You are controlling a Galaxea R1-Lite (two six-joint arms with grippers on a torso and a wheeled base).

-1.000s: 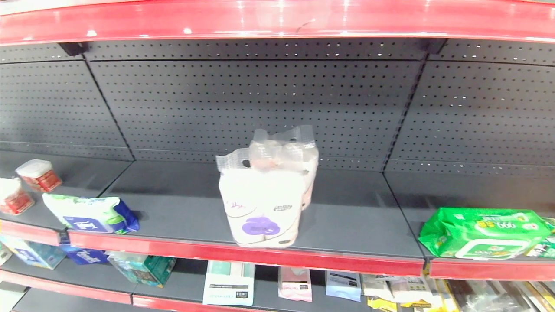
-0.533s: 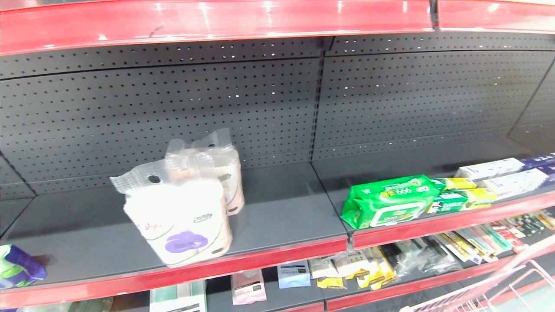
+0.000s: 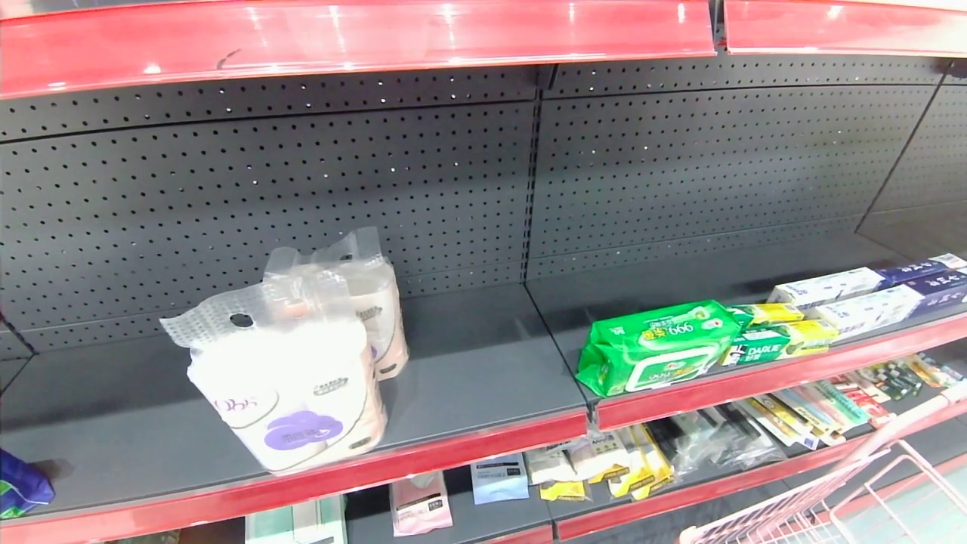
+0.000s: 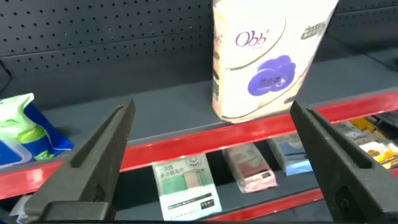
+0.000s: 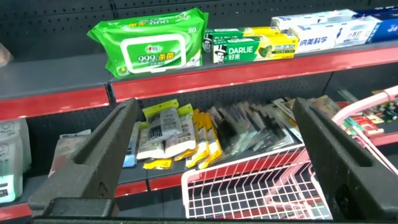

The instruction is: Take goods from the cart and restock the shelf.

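Observation:
A white pack of toilet rolls (image 3: 295,378) in clear plastic wrap stands near the front edge of the dark shelf (image 3: 468,370). The same toilet roll pack (image 4: 267,62) stands beyond my left gripper (image 4: 214,155), which is open and holds nothing, out in front of the shelf's red edge. My right gripper (image 5: 217,155) is open and holds nothing, above the pink wire cart (image 5: 261,186) and facing the lower shelves. A corner of the cart (image 3: 846,499) is in the head view at the lower right.
A green wipes pack (image 3: 653,344) lies on the right shelf bay, with toothpaste boxes (image 3: 846,302) beside it. A blue and green pack (image 4: 25,127) lies at the left of the shelf. Small packets (image 3: 604,461) fill the lower shelf. Bare shelf lies between the rolls and the wipes.
The head camera has swung to the right, so the shelf and its goods sit further left in the picture. The cart corner has come into view at the lower right.

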